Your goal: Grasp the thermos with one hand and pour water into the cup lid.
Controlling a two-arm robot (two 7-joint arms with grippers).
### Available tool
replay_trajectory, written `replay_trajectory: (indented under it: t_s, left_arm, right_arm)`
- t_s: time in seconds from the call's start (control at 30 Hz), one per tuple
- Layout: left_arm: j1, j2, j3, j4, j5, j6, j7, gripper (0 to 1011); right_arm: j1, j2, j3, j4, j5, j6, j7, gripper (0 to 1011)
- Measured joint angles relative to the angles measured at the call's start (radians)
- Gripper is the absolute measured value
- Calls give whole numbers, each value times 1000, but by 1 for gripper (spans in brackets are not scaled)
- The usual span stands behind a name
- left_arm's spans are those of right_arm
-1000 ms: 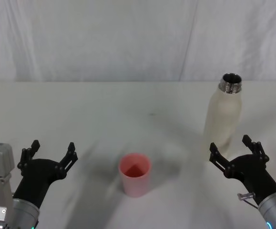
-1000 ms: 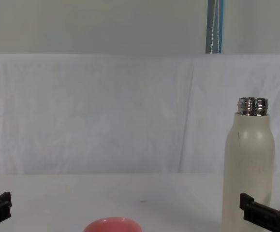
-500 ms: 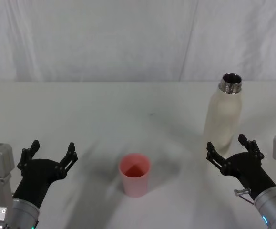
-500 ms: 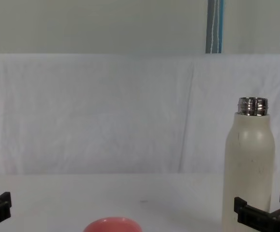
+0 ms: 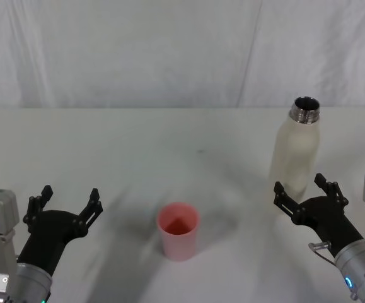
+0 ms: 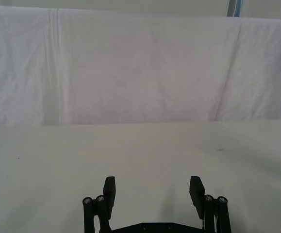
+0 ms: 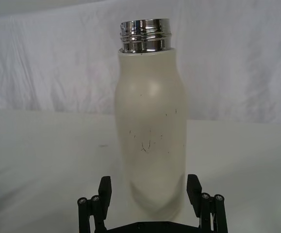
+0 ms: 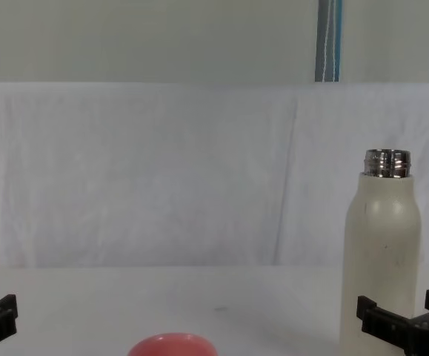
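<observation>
cream-white and matte, the thermos (image 5: 294, 154) is stood upright on the white table (image 5: 138, 145), on the robot's right and toward the far side. its steel neck (image 7: 144, 36) is uncapped, so water can be poured as soon as the bottle is tipped. the pink cup lid (image 5: 178, 230) is set mouth-up near the table's middle, nearer the robot and well apart from the thermos, with bare table left all round it.

the right gripper (image 5: 305, 197) is held just in front of the lower part of the thermos, with its jaws spread wide. in the right wrist view the two fingers (image 7: 104, 190) are seen flanking the bottle's base, one on each side, with the body centred between them. no contact with the bottle can be made out; the thermos is not yet grasped. the low, level approach is judged to be chosen so that the widest, straight part of the body is taken and the shoulders and neck are left free for the pour.

the left gripper (image 5: 67, 202) is held released at the near left of the table, well apart from both objects, and is judged to be idle.

the step in hand is judged to be the final approach before the squeeze. a firm, centred grip is called for, since the matte wall is smooth and the bottle is tall; a grip off to one side could tip it. a lift, a carry leftward to the cup and a slow tilt are left to be done.
</observation>
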Motion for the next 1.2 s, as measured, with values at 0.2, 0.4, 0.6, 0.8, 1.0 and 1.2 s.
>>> replay_trajectory:
  t_s: [0.2,0.4,0.6,0.8,1.0,1.2]
  left_arm:
    - [0,0,0,0,0,0,0,1001]
    - [0,0,0,0,0,0,0,1001]
    - [0,0,0,0,0,0,0,1001]
    - [0,0,0,0,0,0,0,1001]
    - [0,0,0,0,0,0,0,1001]
    - [0,0,0,0,0,0,0,1001]
  right_arm:
    - [11,0,0,11,13,0,7,1001]
    - [30,3,-4,31,22,0,12,1001]
    - [49,6,-11,52,22,-5,13,1001]
    - [68,7,-15,75,18,-14,13,1001]
    - [82,7,-18,92,18,-20,14,1001]
    - [93,4,-19,110,19,-26,14,1001]
